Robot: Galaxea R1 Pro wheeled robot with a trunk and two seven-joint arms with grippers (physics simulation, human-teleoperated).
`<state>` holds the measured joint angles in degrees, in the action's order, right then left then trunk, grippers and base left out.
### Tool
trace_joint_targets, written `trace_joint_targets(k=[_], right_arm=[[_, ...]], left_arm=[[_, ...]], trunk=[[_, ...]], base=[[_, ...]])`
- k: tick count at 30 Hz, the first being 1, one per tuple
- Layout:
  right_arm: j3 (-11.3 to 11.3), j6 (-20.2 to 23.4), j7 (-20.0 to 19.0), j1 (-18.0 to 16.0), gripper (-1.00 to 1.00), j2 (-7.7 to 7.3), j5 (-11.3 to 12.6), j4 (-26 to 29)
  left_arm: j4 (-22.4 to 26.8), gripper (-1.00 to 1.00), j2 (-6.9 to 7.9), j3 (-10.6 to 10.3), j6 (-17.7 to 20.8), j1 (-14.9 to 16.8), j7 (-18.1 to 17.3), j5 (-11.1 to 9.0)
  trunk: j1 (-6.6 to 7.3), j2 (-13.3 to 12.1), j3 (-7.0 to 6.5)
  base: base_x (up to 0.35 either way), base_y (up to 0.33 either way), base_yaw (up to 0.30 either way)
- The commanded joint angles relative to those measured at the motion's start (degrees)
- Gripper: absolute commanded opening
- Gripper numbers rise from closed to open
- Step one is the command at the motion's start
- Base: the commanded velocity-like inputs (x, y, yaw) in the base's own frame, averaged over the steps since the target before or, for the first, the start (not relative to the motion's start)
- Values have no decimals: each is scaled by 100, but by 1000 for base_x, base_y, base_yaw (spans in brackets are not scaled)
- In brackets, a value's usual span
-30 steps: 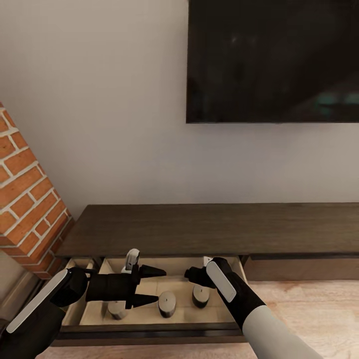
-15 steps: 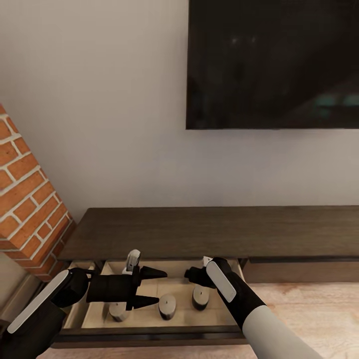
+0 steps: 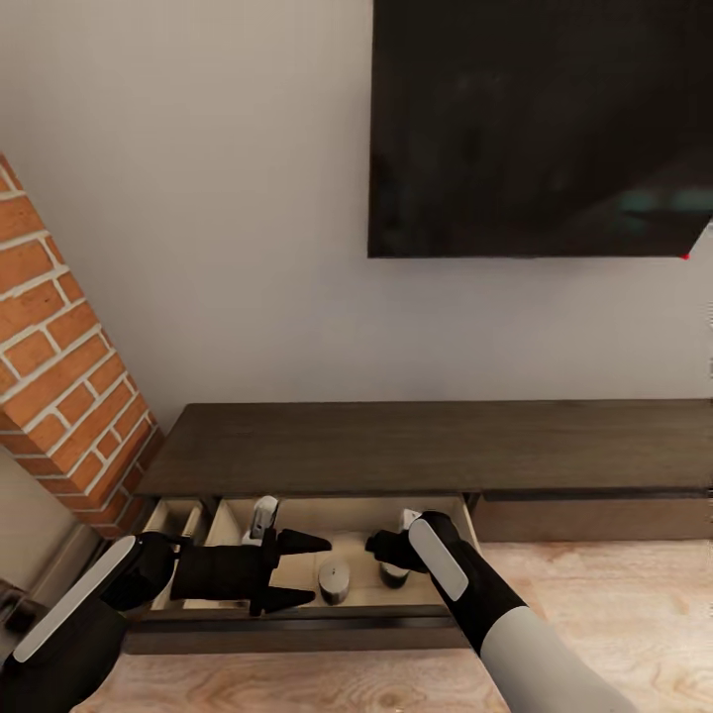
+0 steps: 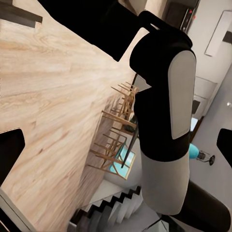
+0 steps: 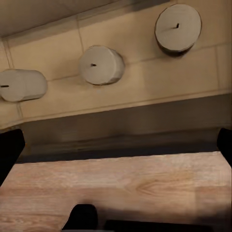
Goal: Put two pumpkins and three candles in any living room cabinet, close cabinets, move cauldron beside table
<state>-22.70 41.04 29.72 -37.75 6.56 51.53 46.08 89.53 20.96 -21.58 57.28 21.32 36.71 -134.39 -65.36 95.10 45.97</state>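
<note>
The long low dark-brown cabinet (image 3: 426,446) stands against the wall with its left drawer (image 3: 297,622) pulled out. Three stubby beige candles lie in a row on the drawer's pale floor (image 5: 178,28) (image 5: 100,65) (image 5: 21,85). From the head, one candle (image 3: 334,582) shows whole and another (image 3: 394,572) peeks from under my right gripper (image 3: 379,545). That gripper hovers open over the drawer, its fingertips (image 5: 9,150) spread wide. My left gripper (image 3: 319,569) points sideways above the drawer's left part, open and empty. The pumpkins, cauldron and table are out of view.
A dark TV screen (image 3: 535,129) hangs on the white wall above the cabinet. A red brick column (image 3: 59,366) rises at the left. Light wood floor (image 3: 594,614) runs in front. The left wrist view looks past my right arm (image 4: 164,96) toward wooden chairs (image 4: 121,125).
The whole picture has shifted, so the camera moved: brick column and cabinet sit further right and the drawer's front edge sits higher. Both grippers keep their pose; the leftmost candle is now hidden behind my left gripper.
</note>
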Motion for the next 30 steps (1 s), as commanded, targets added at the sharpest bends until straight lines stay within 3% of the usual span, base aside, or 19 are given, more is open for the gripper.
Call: trace_joint_targets(k=[1, 25, 30], right_arm=[[-15, 1, 59, -4, 100, -4, 59, 6], [-16, -6, 51, -4, 100, 0, 59, 6], [-16, -8, 51, -4, 100, 2, 59, 6]], left_arm=[[3, 100, 11, -4, -6, 5, 55, -61], [-3, 100, 6, 4, -6, 4, 58, -61], [-26, 100, 5, 10, -8, 4, 63, -61]], trunk=[[26, -39, -14], [553, -1001, -445], [553, -1001, -445]], base=[[-317, 0, 0], [-317, 0, 0], [-317, 0, 0]])
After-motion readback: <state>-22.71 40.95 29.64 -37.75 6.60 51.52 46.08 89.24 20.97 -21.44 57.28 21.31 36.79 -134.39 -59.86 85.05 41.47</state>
